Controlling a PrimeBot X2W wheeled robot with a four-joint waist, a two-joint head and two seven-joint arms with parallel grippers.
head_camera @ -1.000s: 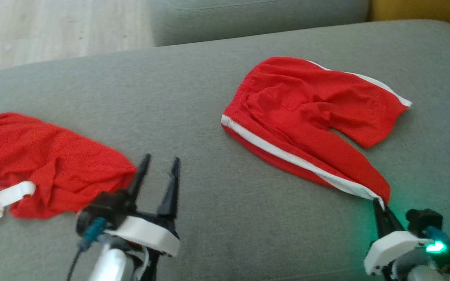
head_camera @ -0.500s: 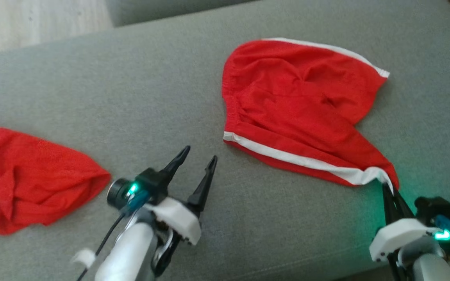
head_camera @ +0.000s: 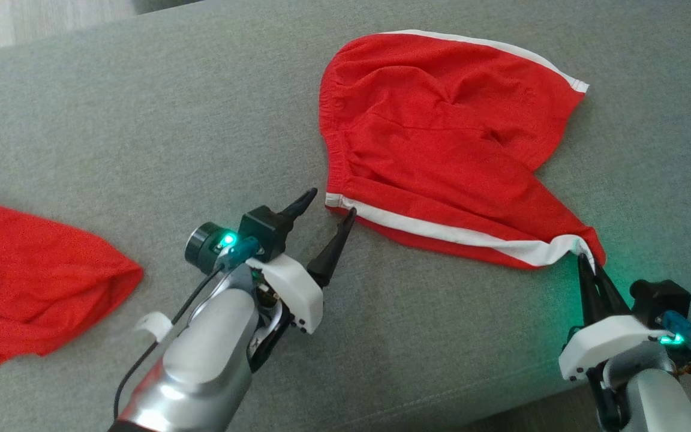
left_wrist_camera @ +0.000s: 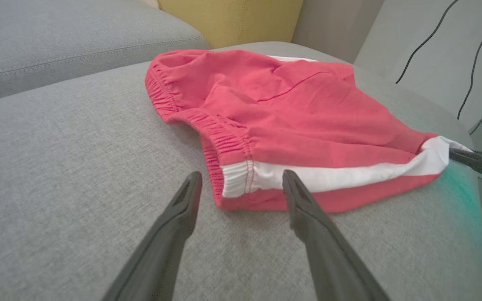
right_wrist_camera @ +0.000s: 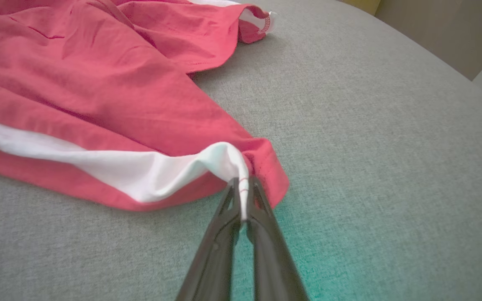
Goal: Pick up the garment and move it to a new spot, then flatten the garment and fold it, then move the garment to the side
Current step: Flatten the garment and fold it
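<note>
The garment (head_camera: 441,138) — thin matt cloth, creased; the sofa (head_camera: 141,120) — coarse woven fabric.

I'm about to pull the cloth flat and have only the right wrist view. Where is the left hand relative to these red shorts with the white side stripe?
Observer: The left hand is open. Its fingers sit either side of the stripe's end at the elastic waistband of the red shorts with the white side stripe, not gripping.
Operator: Is anything else lying on the cushion?
Observer: A second crumpled red garment lies far to the left on the grey fabric cushion, apart from the shorts.
</note>
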